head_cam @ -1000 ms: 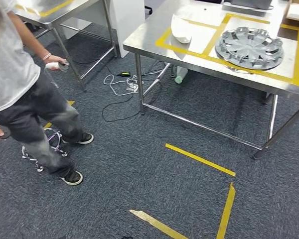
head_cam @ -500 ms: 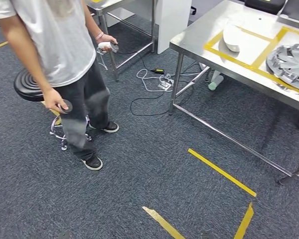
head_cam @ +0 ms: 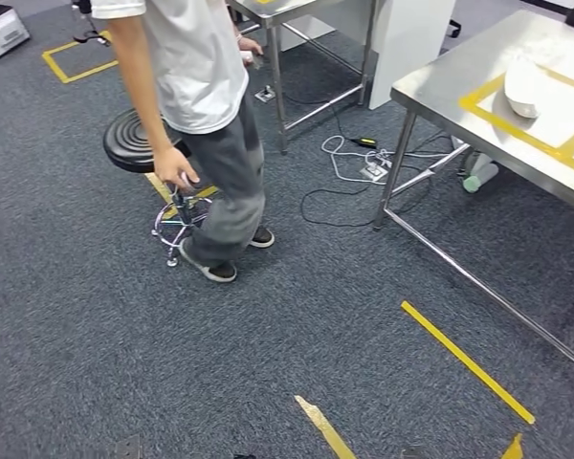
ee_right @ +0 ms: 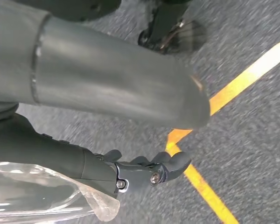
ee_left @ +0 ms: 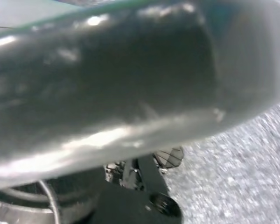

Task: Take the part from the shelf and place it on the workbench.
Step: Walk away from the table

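Hanging beside the body for walking, the right hand (ee_right: 145, 170) holds nothing, fingers loosely apart; the left hand's state I cannot tell. No shelf shows; a white part (head_cam: 523, 86) rests on the workbench (head_cam: 443, 86) at two o'clock.

The head view is evenly and brightly lit from above, with soft shadows under the stool (head_cam: 132, 142) and the person (head_cam: 197, 124), a pale sheen on the steel workbench (head_cam: 450, 91), and slight smear on the carpet (head_cam: 270, 335) toward the near edge. The left wrist view is badly out of focus, a glossy grey surface streaked with white glare and the floor beyond blurred. In the right wrist view the thumb (ee_right: 107, 79) is soft and the yellow tape (ee_right: 205, 191) smeared, while the fingers (ee_right: 159, 170) stay fairly sharp.
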You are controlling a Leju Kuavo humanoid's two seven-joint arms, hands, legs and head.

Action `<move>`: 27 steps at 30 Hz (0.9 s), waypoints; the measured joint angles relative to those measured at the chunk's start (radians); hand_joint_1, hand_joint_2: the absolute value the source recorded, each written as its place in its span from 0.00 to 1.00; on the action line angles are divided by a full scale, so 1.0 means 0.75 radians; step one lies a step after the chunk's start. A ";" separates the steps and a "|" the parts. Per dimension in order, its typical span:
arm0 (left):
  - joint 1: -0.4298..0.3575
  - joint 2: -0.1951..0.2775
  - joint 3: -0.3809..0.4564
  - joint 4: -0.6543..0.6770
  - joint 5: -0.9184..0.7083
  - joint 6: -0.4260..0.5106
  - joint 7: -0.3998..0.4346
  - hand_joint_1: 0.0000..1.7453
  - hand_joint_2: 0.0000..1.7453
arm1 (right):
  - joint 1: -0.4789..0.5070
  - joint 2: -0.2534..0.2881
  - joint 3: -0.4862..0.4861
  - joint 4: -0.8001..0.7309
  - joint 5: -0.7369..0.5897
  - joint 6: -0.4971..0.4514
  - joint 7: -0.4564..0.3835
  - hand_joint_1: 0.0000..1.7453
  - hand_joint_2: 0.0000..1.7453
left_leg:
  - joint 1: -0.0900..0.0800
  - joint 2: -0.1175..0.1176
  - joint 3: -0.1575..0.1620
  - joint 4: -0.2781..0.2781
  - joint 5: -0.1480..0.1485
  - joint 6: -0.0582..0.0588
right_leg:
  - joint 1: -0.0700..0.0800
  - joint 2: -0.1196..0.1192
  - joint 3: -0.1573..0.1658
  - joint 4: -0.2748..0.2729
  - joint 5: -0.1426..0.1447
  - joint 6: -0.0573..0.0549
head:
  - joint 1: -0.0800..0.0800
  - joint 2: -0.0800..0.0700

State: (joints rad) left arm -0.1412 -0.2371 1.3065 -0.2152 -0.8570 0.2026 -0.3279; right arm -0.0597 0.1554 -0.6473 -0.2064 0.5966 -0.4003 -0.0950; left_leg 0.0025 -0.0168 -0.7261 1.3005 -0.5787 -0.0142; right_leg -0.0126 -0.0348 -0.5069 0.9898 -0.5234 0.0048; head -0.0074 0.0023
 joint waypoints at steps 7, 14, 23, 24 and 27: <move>0.017 0.028 -0.015 -0.001 -0.017 0.029 0.024 0.00 0.00 | 0.000 -0.029 -0.017 0.000 0.019 -0.018 0.026 0.00 0.00 | -0.010 0.114 0.191 -0.358 0.130 0.022 | 0.012 -0.109 0.015 0.003 -0.028 0.038 | 0.001 0.000; 0.022 0.058 -0.016 -0.001 0.003 0.020 0.001 0.00 0.00 | 0.003 -0.031 -0.021 -0.001 0.042 0.005 -0.029 0.00 0.00 | -0.007 0.008 0.191 -0.370 0.140 0.074 | 0.001 0.035 -0.142 0.341 -0.200 0.061 | 0.022 0.000; 0.024 0.025 -0.012 -0.001 0.024 0.055 0.059 0.00 0.00 | -0.001 -0.027 -0.005 -0.001 0.132 0.060 -0.086 0.00 0.00 | -0.006 -0.151 0.179 -0.364 0.149 0.045 | -0.002 0.152 -0.038 0.024 0.006 0.030 | 0.020 0.000; 0.027 0.021 -0.011 -0.001 0.026 0.058 0.064 0.00 0.00 | -0.005 -0.024 0.002 -0.001 0.145 0.066 -0.082 0.00 0.00 | -0.004 -0.144 0.175 -0.361 0.147 0.037 | -0.001 0.137 -0.036 0.019 0.011 0.023 | 0.020 0.000; 0.027 0.011 -0.009 -0.001 0.028 0.060 0.054 0.00 0.00 | -0.006 -0.007 0.026 0.000 0.191 0.090 -0.057 0.00 0.00 | -0.006 -0.043 0.124 -0.244 0.070 0.020 | -0.004 0.076 -0.025 0.002 0.019 0.005 | 0.013 0.000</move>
State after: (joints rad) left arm -0.1210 -0.2286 1.3001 -0.2159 -0.8361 0.2474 -0.2874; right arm -0.0643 0.1501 -0.6279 -0.2064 0.7401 -0.3331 -0.1381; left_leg -0.0022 -0.0488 -0.6334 1.1175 -0.5264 0.0005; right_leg -0.0154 0.0225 -0.5259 0.9914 -0.5095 0.0081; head 0.0022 0.0023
